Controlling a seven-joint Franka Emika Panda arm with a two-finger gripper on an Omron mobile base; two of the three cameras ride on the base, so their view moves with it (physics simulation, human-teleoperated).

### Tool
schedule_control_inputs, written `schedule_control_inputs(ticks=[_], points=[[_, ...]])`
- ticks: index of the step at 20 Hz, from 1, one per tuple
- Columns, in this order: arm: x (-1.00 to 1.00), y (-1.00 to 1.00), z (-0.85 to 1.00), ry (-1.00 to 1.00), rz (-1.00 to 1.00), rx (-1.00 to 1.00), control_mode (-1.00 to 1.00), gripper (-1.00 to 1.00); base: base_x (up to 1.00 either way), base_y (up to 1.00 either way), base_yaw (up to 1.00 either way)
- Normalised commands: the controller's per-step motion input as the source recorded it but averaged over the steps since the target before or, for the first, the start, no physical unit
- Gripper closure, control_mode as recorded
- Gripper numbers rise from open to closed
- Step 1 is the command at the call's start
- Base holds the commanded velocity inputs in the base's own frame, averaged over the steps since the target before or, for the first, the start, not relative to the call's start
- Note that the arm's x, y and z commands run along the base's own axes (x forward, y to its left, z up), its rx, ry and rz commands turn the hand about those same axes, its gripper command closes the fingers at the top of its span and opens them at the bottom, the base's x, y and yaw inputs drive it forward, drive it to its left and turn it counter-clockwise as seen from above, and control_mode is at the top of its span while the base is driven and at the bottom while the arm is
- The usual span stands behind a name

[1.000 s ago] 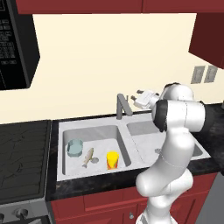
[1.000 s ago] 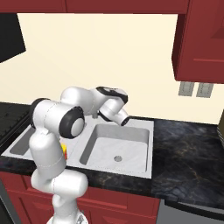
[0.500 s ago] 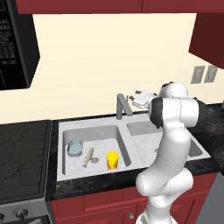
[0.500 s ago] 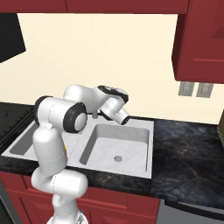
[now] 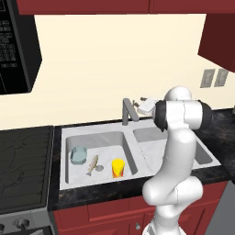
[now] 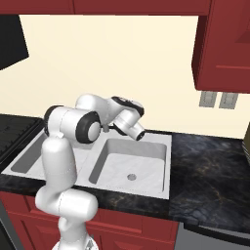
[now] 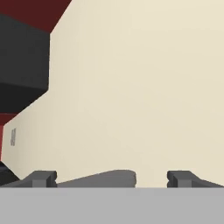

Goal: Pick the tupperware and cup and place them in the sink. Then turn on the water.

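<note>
The pale blue tupperware [image 5: 79,155] and the yellow cup [image 5: 118,168] both sit in the left basin of the grey sink [image 5: 97,136]. My gripper [image 5: 137,105] hovers at the back of the sink, right beside the top of the grey faucet [image 5: 125,111]. In the hand view the gripper [image 7: 111,179] is open, its two dark fingertips [image 7: 43,178] wide apart. A grey rounded part of the faucet [image 7: 105,178] lies between them, against the cream wall. No water runs from the spout.
A small tan fish [image 5: 93,164] lies between the tupperware and the cup. A stove [image 5: 23,160] stands left of the sink, a microwave [image 5: 16,50] above it. Black counter [image 6: 210,166] stretches right of the right basin [image 6: 132,163].
The hand has shifted slightly left toward the faucet and the elbow has swung with it. The gripper stays open. Things in the sink have not moved.
</note>
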Motion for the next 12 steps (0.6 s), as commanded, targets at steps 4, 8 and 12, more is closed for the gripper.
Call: schedule_control_inputs(ticks=[4,8,12], points=[[0.17,0.00,-0.13,0.00,0.00,0.00,-1.00,-1.00,0.00,0.00,0.00],[0.23,0.00,-0.11,0.00,0.00,0.00,-1.00,-1.00,0.00,0.00,0.00],[0.28,0.00,-0.07,0.00,0.00,0.00,-1.00,-1.00,0.00,0.00,0.00]])
